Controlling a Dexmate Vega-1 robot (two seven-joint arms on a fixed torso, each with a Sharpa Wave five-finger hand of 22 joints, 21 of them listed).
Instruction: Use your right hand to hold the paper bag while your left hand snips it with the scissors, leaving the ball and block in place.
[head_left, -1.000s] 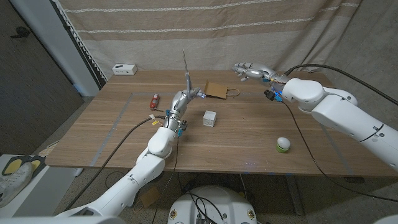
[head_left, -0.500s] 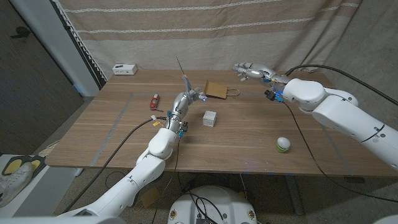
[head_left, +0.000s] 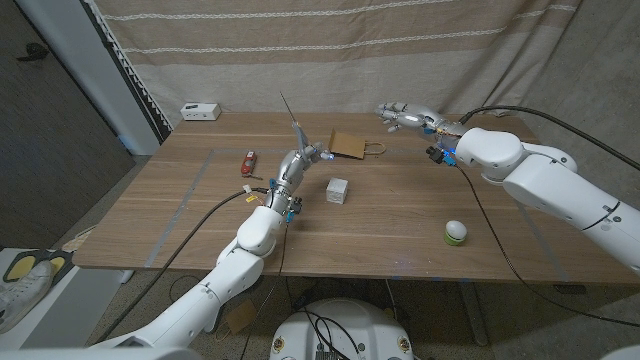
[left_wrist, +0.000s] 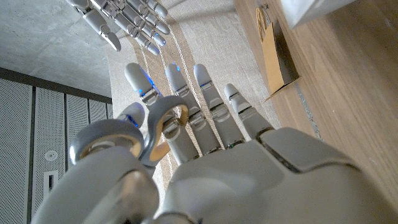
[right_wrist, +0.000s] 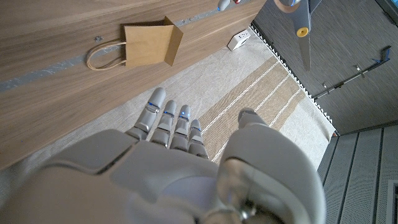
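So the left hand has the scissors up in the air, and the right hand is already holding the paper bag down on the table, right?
Not quite. The left hand does hold the scissors up, but the head view shows the right hand open in the air, apart from the paper bag, which lies untouched.

No readable text, label, brand, number or sign was found on any item in the three views. The paper bag (head_left: 349, 146) showed plain brown faces, and the small white box (head_left: 200, 111) at the table's far edge and the white block (head_left: 337, 190) carried marks too small to make out.
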